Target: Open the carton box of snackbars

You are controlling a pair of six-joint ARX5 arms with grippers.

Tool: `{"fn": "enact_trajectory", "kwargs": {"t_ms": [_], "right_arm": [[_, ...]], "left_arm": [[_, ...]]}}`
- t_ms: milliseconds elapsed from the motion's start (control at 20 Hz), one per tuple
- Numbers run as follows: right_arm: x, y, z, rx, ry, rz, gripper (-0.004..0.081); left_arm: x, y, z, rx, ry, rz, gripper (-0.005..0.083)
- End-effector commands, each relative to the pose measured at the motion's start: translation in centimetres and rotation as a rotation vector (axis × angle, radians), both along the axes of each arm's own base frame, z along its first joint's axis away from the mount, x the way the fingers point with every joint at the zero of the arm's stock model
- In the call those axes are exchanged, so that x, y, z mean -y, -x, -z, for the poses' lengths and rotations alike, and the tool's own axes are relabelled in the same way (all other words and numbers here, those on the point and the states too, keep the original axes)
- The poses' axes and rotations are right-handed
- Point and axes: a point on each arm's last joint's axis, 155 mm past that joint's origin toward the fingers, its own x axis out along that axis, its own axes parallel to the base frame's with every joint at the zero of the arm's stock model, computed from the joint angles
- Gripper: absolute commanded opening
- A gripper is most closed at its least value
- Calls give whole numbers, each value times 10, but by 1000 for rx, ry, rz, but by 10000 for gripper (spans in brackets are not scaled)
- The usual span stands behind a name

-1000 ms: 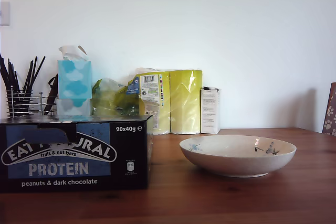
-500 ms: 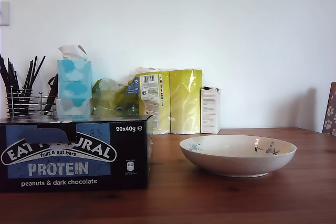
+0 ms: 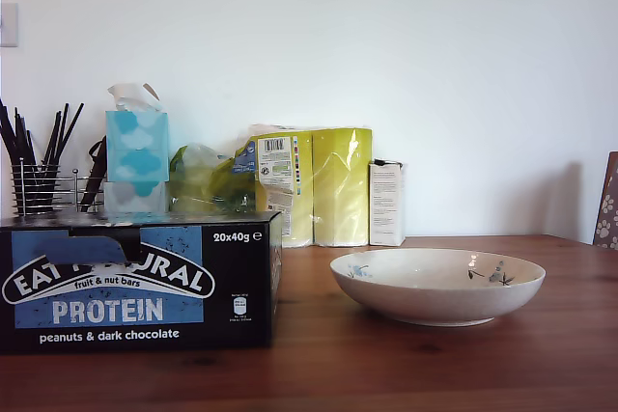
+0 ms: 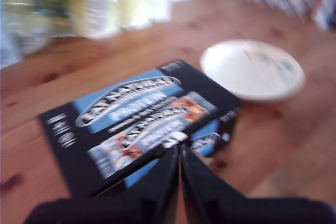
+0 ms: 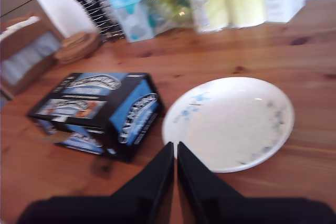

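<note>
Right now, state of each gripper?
My first gripper: shut, holding nothing, above the carton box.
My second gripper: shut, holding nothing, above the table between the carton box and the bowl.

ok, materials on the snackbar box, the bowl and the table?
Carton box: printed cardboard, slightly glossy, going by its sharp folded edges and faint sheen. Bowl: probably glazed ceramic, white with a small floral print and bright highlights. Table: wood or wood-look surface with visible grain and knots, satin finish.

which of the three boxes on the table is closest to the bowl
The carton box, sitting right beside the bowl; the small white carton and tissue box sit farther off.
</note>
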Motion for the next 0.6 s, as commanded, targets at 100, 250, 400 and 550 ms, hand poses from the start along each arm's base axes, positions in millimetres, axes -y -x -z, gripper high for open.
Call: {"fn": "enact_trajectory", "kwargs": {"t_ms": [100,250,400,550], "right_arm": [[-25,12,5,-81,19,-139,-13],[-51,26,16,-145,56,-294,-13],[-73,37,21,-126,137,-428,-13],[-85,34,29,-119,197,-465,-13]], "left_arm": [[11,13,27,-38,-290,272,-20],[15,3,46,-80,-468,381,-20],[30,-14,54,-87,-523,431,-20],[37,-36,66,-75,-560,428,-19]]}}
